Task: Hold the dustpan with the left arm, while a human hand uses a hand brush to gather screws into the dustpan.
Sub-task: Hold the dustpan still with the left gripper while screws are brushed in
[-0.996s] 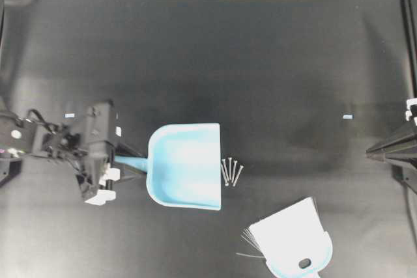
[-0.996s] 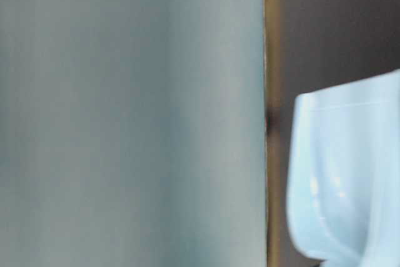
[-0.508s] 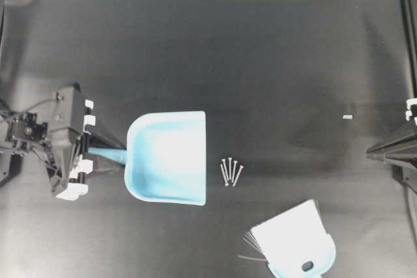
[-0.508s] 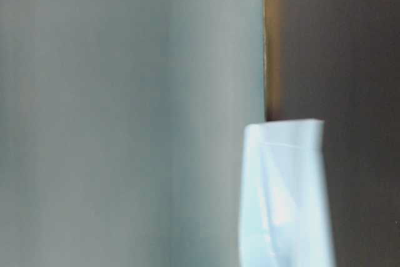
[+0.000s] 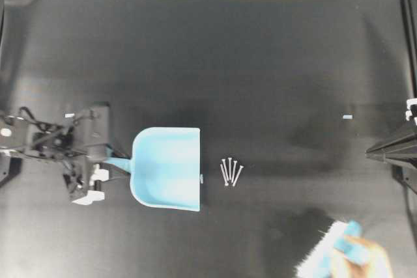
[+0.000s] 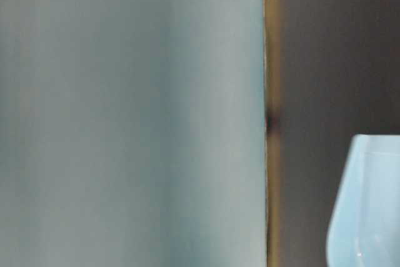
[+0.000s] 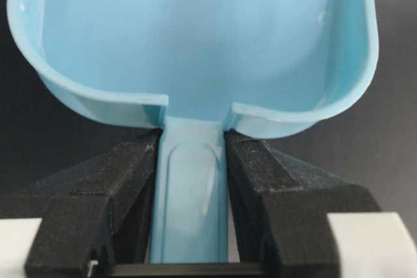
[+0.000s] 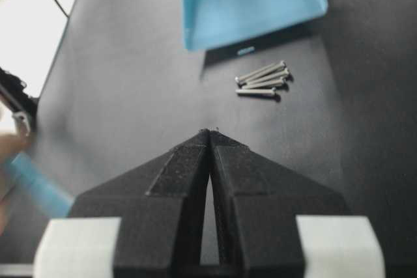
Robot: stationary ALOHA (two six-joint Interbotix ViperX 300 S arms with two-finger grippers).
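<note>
The left end effector (image 7: 192, 180) is clamped on the narrow handle of the dustpan (image 5: 168, 168), whose wide mouth faces the screws (image 5: 230, 171) lying in a tight cluster just beyond its lip on the black bench (image 5: 260, 63). The right end effector (image 8: 210, 136) is closed on nothing, well apart at the bench edge. The human hand (image 5: 361, 262) holds the hand brush (image 5: 329, 252) near the bench's front corner, apart from the screws.

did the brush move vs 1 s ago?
Yes. In the overhead view the hand brush is no longer lying below-right of the screws, which stayed put; the human hand now holds it further right, near the bottom edge.
</note>
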